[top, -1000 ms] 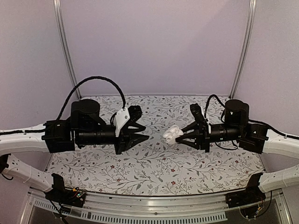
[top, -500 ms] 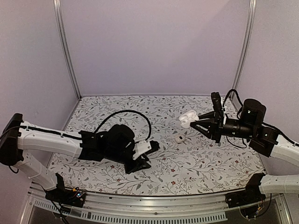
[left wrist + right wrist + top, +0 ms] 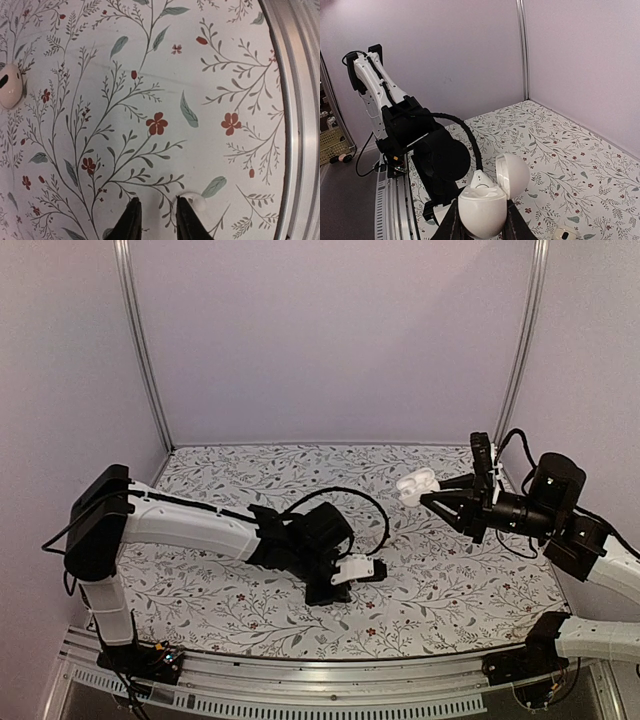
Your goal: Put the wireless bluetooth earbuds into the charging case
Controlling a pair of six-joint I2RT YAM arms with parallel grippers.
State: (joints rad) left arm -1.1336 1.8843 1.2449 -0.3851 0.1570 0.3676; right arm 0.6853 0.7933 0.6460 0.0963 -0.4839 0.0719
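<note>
My right gripper (image 3: 432, 498) is raised over the right half of the table and is shut on the charging case (image 3: 482, 210), a white rounded case. Its lid (image 3: 512, 175) stands open. One white earbud (image 3: 482, 180) sits in a socket of the case. A second white earbud (image 3: 10, 85) lies on the flowered table at the left edge of the left wrist view, well away from my left gripper (image 3: 157, 200). That gripper (image 3: 375, 568) is low over the table's middle. Its jaws stand a little apart with nothing between them. A small pale round bump (image 3: 196, 202) lies on the table below the right fingertip.
The metal front rail (image 3: 300, 125) runs along the table's edge near my left gripper. The left arm's black cable (image 3: 340, 495) loops above the table's middle. A small white piece with a dark spot (image 3: 565, 234) lies on the table below the case. Walls enclose the table on three sides.
My left arm has swung down and to the right, away from the case, and its jaws have narrowed. My right gripper has carried the case up and back to the right.
</note>
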